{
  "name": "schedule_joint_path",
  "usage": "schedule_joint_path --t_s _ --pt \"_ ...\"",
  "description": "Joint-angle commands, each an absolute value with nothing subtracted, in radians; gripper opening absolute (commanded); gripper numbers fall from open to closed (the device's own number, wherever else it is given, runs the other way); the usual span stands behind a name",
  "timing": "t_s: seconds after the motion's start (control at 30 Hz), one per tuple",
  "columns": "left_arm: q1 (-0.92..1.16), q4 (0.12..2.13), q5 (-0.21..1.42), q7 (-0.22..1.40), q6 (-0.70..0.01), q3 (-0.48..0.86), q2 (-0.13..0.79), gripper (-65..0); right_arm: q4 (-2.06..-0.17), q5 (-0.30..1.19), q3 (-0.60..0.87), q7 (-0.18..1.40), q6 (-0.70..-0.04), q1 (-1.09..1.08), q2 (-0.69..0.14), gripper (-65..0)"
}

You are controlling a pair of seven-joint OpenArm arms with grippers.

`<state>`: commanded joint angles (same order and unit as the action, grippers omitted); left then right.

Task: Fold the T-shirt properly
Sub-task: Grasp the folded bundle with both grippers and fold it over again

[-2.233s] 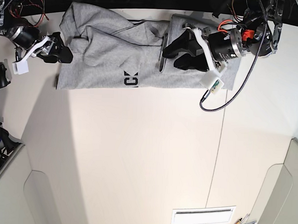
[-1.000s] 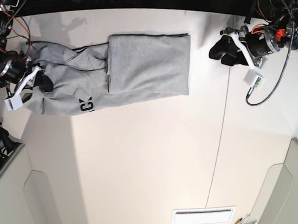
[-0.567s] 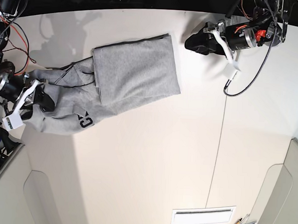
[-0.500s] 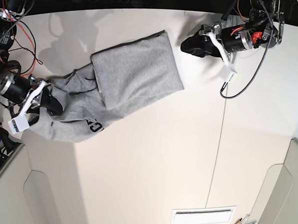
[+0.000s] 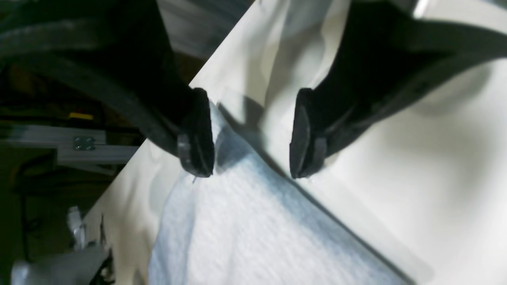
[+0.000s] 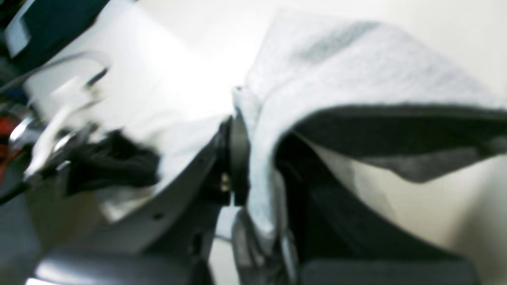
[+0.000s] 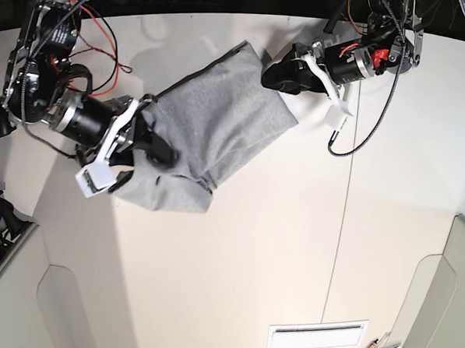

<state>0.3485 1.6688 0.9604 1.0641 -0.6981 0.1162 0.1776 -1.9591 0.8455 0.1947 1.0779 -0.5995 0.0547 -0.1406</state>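
White tabletop point(image 7: 236, 244) is filling the base view, its broad lower half lying bare; a vent-like slot point(image 7: 316, 334) is sitting at 5 o'clock. At 11 o'clock the T-shirt point(image 7: 220, 119) is lying diagonally, plain side up, no lettering readable. Right gripper point(image 7: 152, 150) is clamping its lower bunched end. Left gripper point(image 7: 270, 76) is hanging at the shirt's upper corner.

Left wrist view: jaws are standing parted, straddling the fabric's edge.

Right wrist view, blurred: fabric is draping over the finger.

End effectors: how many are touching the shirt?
1 for sure. The right end effector clamps the T-shirt. The left end effector is open at its corner; contact unclear.
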Motion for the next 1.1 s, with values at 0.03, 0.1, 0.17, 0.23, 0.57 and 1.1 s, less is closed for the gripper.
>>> schedule_joint_path --t_s 0.03,0.1,0.17,0.23,0.57,1.1 --pt "0.342 1.656 0.960 1.064 -0.698 0.116 0.178 -30.1 -1.964 0.833 0.169 1.068 -0.601 0.066 -0.130 -65.0" --pt "0.332 1.634 0.961 1.065 -0.698 0.116 0.178 -30.1 -1.963 0.798 0.121 1.055 -0.603 0.077 -0.107 -65.0" --pt "0.332 1.620 0.961 1.065 -0.698 0.116 0.177 -30.1 -1.956 0.747 0.072 1.039 -0.603 0.081 -0.094 -65.0" --pt "0.332 1.620 0.961 1.065 -0.698 0.116 0.178 -30.1 -1.945 0.698 0.019 0.997 -0.603 0.080 -0.093 -65.0" --pt "0.330 1.620 1.042 1.088 -0.698 0.116 0.178 -30.2 -1.803 0.461 -0.285 0.813 -0.598 0.068 -0.094 -53.9" --pt "0.336 1.686 1.392 1.396 -0.698 0.427 0.187 -30.2 -1.770 0.470 -0.334 0.812 -0.599 0.034 -0.094 -30.3"
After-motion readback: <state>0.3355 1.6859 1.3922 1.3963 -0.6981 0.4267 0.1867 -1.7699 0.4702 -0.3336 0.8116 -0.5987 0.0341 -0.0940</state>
